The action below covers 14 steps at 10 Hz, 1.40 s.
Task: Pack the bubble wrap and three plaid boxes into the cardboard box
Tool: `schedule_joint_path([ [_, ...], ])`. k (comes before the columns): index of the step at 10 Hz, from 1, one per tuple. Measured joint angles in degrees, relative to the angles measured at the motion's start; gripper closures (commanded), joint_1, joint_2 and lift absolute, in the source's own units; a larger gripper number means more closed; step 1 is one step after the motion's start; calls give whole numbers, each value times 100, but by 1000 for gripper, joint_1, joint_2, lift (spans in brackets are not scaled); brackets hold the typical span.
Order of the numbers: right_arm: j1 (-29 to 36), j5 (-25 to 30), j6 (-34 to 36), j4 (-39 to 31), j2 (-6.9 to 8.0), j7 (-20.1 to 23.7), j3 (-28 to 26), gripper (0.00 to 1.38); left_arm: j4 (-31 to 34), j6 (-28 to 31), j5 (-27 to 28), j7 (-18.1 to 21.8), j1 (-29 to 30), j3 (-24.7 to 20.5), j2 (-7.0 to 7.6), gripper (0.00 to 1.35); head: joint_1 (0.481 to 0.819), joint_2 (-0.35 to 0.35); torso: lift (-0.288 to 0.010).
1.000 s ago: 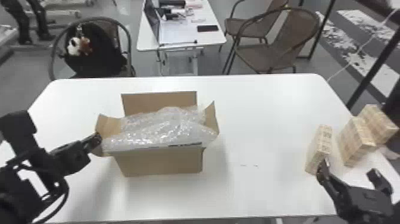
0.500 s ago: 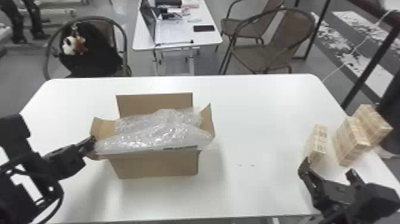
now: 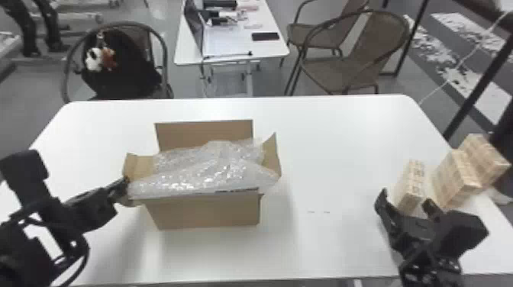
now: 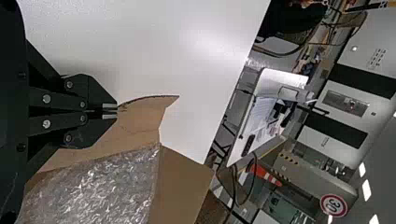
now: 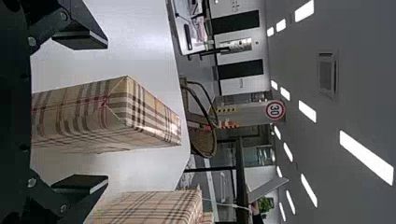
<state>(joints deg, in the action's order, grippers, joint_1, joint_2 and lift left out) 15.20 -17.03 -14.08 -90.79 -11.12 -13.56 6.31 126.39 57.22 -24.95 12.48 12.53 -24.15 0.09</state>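
My left gripper (image 3: 124, 183) is at the cardboard box's (image 3: 206, 213) left side, and in the left wrist view my left gripper (image 4: 116, 111) is shut on a cardboard flap (image 4: 140, 114). Bubble wrap (image 3: 206, 171) lies heaped inside the box, draped over its front rim. At the table's right stands the nearest plaid box (image 3: 410, 187), with my right gripper (image 3: 405, 200) open at its near side. From the wrist, my right gripper (image 5: 107, 112) has one finger on either side of that plaid box (image 5: 102, 112), apart from it. Two other plaid boxes (image 3: 450, 179) (image 3: 483, 158) stand beyond it.
The white table (image 3: 336, 152) carries everything, with bare surface between the cardboard box and the plaid boxes. Behind it are chairs (image 3: 355, 53) and a smaller table (image 3: 229, 42) with a laptop and papers. The cardboard box's back flap (image 3: 202, 133) stands up.
My right gripper has moved left and forward, so its open fingers now flank the nearest plaid box. The left gripper keeps its place at the flap. The head view has shifted slightly.
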Motion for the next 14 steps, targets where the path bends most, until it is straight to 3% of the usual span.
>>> schedule_joint_path([
  [3, -80, -61, 2, 47, 4, 11, 41, 1072, -5, -10, -1, 0, 8, 15, 0, 1219, 695, 26, -148],
  [6, 57, -86, 1, -256, 4, 11, 43, 1072, -26, -28, 9, 0, 14, 15, 0, 1219, 695, 32, -148],
  [8, 185, -448, 240, -732, -58, 390, 40, 1070, -27, -41, 14, 0, 3, 18, 0, 1219, 695, 52, -148],
  [9, 243, -792, 1006, -1436, -194, 618, -21, 1070, -28, -49, 16, 0, -2, 17, 0, 1219, 695, 63, -148],
  [10, 118, -1237, 2371, -2334, -376, 851, -222, 1070, -27, -51, 16, 0, -4, 11, 0, 1219, 695, 88, -148],
  [11, -357, -1807, 4117, -3080, -490, 1152, -631, 1070, -25, -49, 19, -12, -12, 10, 0, 1219, 695, 115, -148],
  [12, -1028, -2565, 5707, -3498, -503, 1286, -1122, 1070, -25, -38, 64, -18, -48, 51, 0, 1219, 695, 127, -148],
  [13, -1631, -3601, 6664, -3537, -561, 1171, -1440, 1070, -25, -6, 146, -18, -114, 125, 0, 1219, 695, 132, -148],
  [14, -2105, -4840, 7141, -3241, -691, 1011, -1501, 1070, -27, 51, 238, -21, -196, 212, 0, 1219, 689, 152, -148],
])
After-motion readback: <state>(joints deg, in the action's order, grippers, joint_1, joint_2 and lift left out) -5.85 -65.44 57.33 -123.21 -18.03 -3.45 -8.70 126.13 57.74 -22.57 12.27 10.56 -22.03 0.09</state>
